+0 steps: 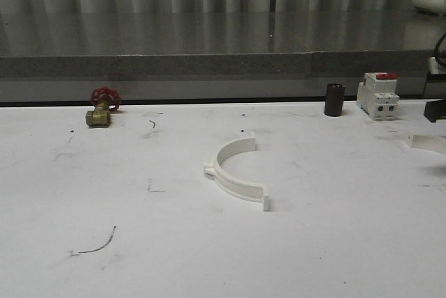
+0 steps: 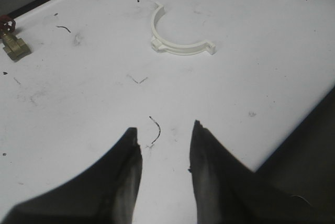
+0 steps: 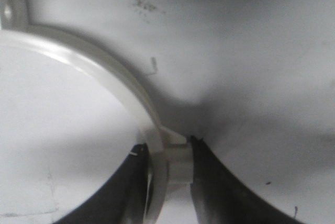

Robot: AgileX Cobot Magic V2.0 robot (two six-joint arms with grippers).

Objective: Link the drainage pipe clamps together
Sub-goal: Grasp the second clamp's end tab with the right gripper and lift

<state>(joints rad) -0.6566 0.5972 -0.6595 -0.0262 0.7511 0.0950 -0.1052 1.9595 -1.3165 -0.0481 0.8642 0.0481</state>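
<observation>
One white drainage pipe clamp half [image 1: 233, 173] lies flat in the middle of the white table, its open side facing away to the right; it also shows far ahead of the fingers as the clamp half [image 2: 178, 48]. My left gripper [image 2: 165, 132] hovers open over bare table with nothing between its fingers. The second clamp half [image 3: 104, 72] is about to be pinched at the tab on its band's middle by my right gripper [image 3: 166, 153], which is closing on it. An end of that half [image 1: 428, 143] pokes in at the table's far right.
A brass valve with a red handle [image 1: 102, 108] sits at the back left. A black cylinder [image 1: 334, 99] and a white breaker with a red top [image 1: 378, 95] stand at the back right. A grey ledge [image 1: 209, 65] runs behind the table.
</observation>
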